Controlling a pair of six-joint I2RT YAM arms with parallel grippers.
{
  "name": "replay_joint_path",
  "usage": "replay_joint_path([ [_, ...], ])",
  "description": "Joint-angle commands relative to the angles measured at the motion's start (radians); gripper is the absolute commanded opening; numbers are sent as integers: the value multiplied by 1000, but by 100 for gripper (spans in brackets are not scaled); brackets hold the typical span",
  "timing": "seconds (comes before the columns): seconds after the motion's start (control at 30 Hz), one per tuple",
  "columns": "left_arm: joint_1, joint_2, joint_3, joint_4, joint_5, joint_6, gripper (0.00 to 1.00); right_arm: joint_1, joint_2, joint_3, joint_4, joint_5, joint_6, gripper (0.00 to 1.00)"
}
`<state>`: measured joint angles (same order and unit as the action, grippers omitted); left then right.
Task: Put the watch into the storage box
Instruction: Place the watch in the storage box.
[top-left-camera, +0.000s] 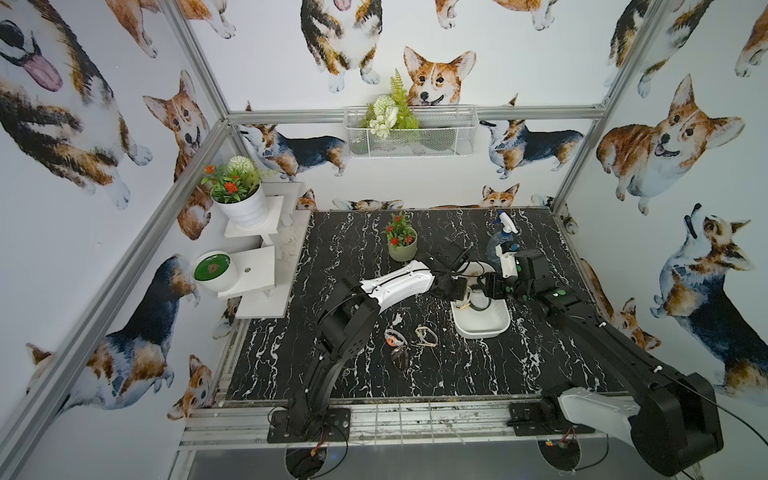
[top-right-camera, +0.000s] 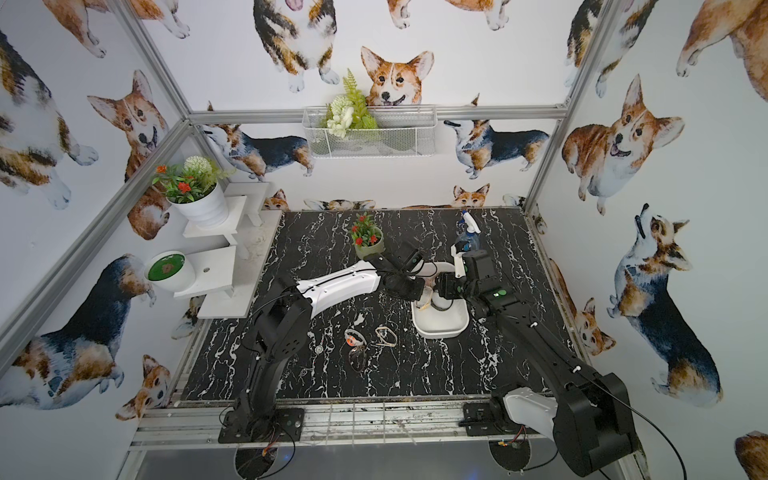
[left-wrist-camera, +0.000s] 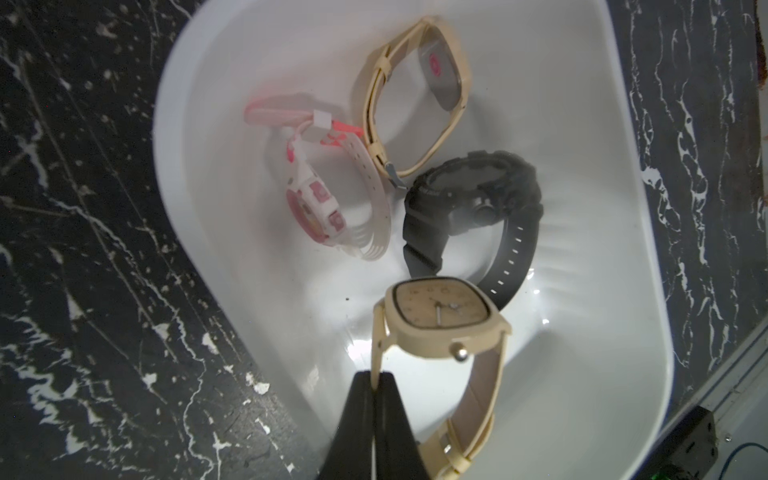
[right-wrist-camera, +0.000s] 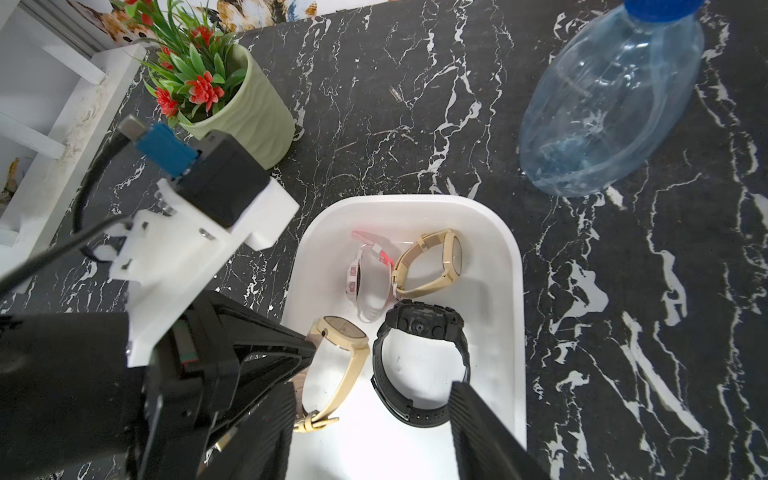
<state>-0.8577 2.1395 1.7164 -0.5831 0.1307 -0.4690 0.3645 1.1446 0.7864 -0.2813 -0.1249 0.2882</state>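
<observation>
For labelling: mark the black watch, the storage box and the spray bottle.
black watch (right-wrist-camera: 419, 324), right wrist view, on its case.
storage box (right-wrist-camera: 407, 203), right wrist view, on its rim.
spray bottle (right-wrist-camera: 611, 112), right wrist view, on its clear body.

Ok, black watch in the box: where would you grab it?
The strap, probably, on the side away from the bulky case, from above with one finger inside the loop. The black watch lies on edge, loop open upward, so the band stands as a thin wall.
</observation>
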Motion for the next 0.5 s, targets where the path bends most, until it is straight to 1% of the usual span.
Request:
replay_joint_path([
  [0.0, 0, 10, 13, -22, -21, 10, 0, -1, 3, -4, 27, -15, -6, 65],
  [0.1, 0, 12, 13, -24, -27, 13, 3, -1, 3, -6, 30, -18, -7, 66],
  [0.27, 0, 10, 20, -29, -41, 15, 18, -1, 10, -9, 30, -27, -6, 66],
  [0.37, 0, 7, 22, -28, -44, 18, 20, -1, 13, -10, 34, -32, -4, 66],
  [0.47, 0, 2, 31, -31, -39, 37, 25, -1, 10, -12, 36, -38, -4, 66],
])
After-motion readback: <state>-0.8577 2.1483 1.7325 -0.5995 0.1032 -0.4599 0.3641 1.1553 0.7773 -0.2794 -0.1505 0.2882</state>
